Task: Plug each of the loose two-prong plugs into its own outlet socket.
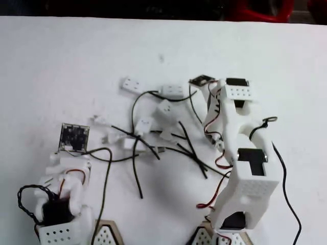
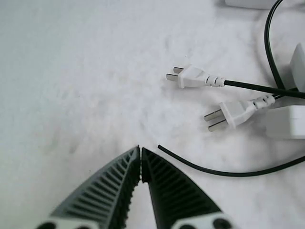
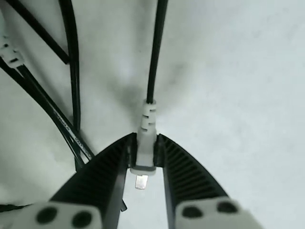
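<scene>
Surface: white counter (image 1: 61,61), with a dark strip of room along the top edge of the high view and a red object (image 1: 255,10) at its upper right.

Left arm (image 1: 64,199): base at the lower left of the high view, reaching up-frame. Left claw (image 2: 140,164) is clenched tip to tip with nothing between the ribbed fingers, and sits just above the counter. Just beyond the tips lies the cut end of a black cable (image 2: 159,147). Further out are two loose white two-prong plugs, both flat on the counter with prongs pointing to frame left: the nearer plug (image 2: 233,113) and the farther plug (image 2: 193,76). They are close together but not touching. A white socket block (image 2: 286,123) lies at the right edge, just beside the nearer plug.

Right arm (image 1: 245,168): it rises from the lower centre-right of the high view toward the upper middle. Right claw (image 3: 144,140) is grasping a white held plug (image 3: 143,155) by its body. One metal prong (image 3: 141,181) shows below the fingers, and the plug's black cord (image 3: 155,52) runs straight away up-frame.

Mid-counter, high view: a tangle of black cords (image 1: 135,168). Beyond it lie the near socket block (image 1: 144,125), then a middle socket block (image 1: 165,108), and farthest up-frame the far socket block (image 1: 132,84).
</scene>
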Controlling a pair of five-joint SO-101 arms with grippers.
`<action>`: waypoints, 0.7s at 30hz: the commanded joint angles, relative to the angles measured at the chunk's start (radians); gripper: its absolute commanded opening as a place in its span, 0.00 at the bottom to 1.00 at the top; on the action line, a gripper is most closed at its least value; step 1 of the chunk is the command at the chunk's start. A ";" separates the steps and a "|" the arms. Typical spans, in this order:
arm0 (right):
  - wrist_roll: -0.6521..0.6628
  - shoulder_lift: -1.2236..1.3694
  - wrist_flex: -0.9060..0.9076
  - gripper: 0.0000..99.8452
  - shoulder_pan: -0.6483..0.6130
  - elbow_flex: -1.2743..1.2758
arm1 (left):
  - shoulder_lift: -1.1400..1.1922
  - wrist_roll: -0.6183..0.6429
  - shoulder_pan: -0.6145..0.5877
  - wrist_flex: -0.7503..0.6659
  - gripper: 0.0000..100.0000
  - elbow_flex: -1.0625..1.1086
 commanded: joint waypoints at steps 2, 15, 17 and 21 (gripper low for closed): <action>0.000 -0.056 -0.018 0.02 -0.016 0.014 | -0.012 -0.009 -0.002 -0.025 0.03 -0.006; 0.000 0.070 -0.016 0.02 -0.047 0.009 | -0.012 -0.009 -0.002 -0.025 0.03 -0.006; 0.000 0.074 -0.015 0.02 -0.047 0.009 | -0.012 -0.009 -0.002 -0.025 0.03 -0.006; 0.000 0.076 -0.012 0.02 -0.048 0.009 | -0.012 -0.009 -0.002 -0.025 0.03 -0.006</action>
